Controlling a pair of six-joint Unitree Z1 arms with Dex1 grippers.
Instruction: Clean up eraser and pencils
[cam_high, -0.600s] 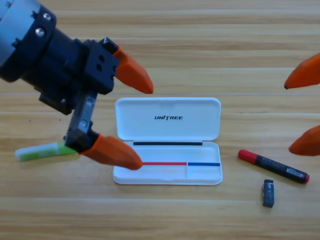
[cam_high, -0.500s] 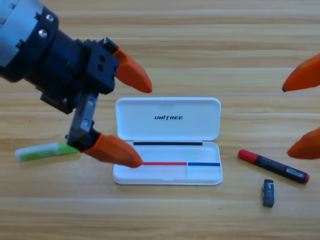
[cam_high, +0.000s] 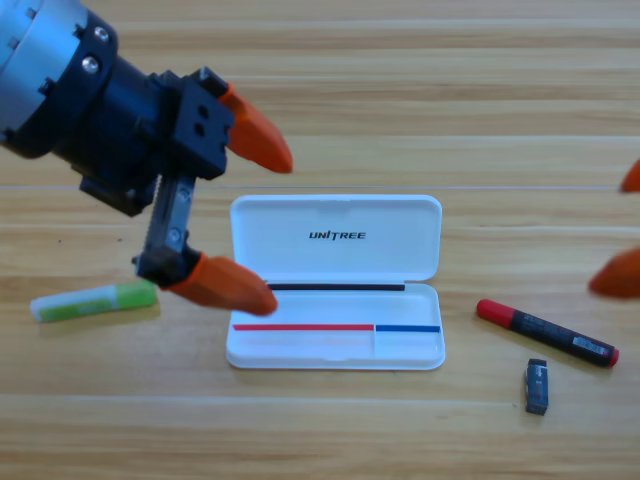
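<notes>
Zero of three stowed: green pencil (cam_high: 93, 301) frame left, red-capped pencil (cam_high: 547, 333) and eraser (cam_high: 537, 386) lower right, case (cam_high: 336, 283) open. Left gripper (cam_high: 255, 222) agape, holding nothing, upper left; right gripper (cam_high: 622, 232) clipped at right edge, jaws apart.

Left pincer (cam_high: 262, 222) shifted up and a bit left since 0.6 s ago. Lower jaw tip lifted off the case's (cam_high: 336, 300) red line, now at the lid hinge, left end of the tray. Upper jaw tip higher too, further above the lid's top edge. Jaws spread wide as before. More of the green pencil (cam_high: 93, 301) uncovered, its right end now clear of the pincer. Right pincer (cam_high: 628, 230) pulled back toward the right edge: upper jaw down to a sliver, lower jaw cut off more.
</notes>
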